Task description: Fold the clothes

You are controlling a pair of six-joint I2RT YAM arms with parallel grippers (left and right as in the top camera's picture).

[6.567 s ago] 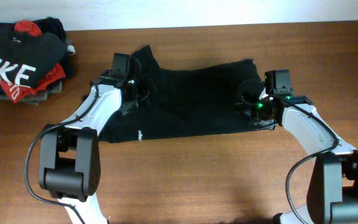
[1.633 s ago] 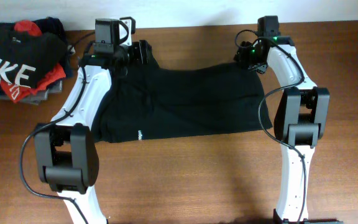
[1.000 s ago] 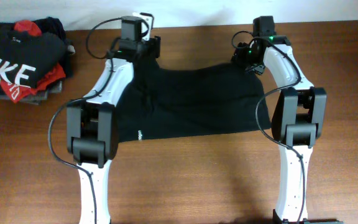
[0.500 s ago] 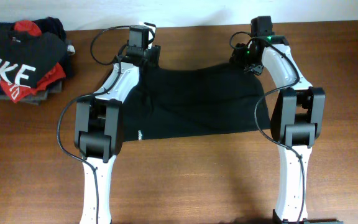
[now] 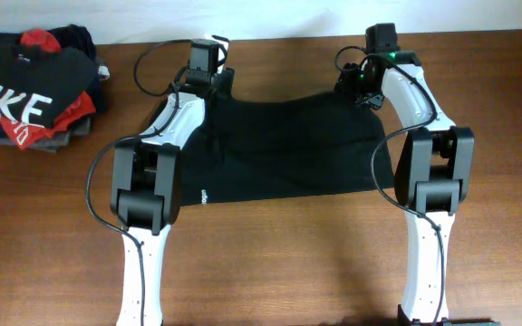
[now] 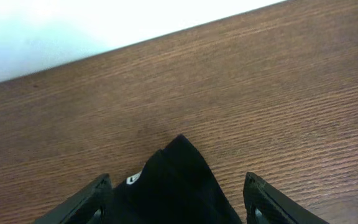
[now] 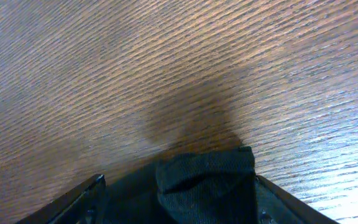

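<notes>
The clothes, one plain black T-shirt (image 5: pixel 279 145), lie spread flat across the middle of the table with small white lettering near the front left. My left gripper (image 5: pixel 213 80) sits at the shirt's far left corner. Its jaws stand wide apart, with a pointed tip of black fabric (image 6: pixel 180 177) lying loose between them. My right gripper (image 5: pixel 356 83) is at the far right corner, open as well, and a folded black corner (image 7: pixel 207 177) lies between its fingers. Neither gripper (image 6: pixel 178 202) (image 7: pixel 179 202) pinches the cloth.
A pile of other garments (image 5: pixel 30 86), topped by a black shirt with big white letters, sits at the far left of the wooden table (image 5: pixel 270 263). The table's back edge and a white wall (image 6: pixel 73 25) run just beyond both grippers.
Both grippers moved from the shirt's middle to its far edge. In the last second the left gripper moved a little right and back toward me; the right arm barely moved.
</notes>
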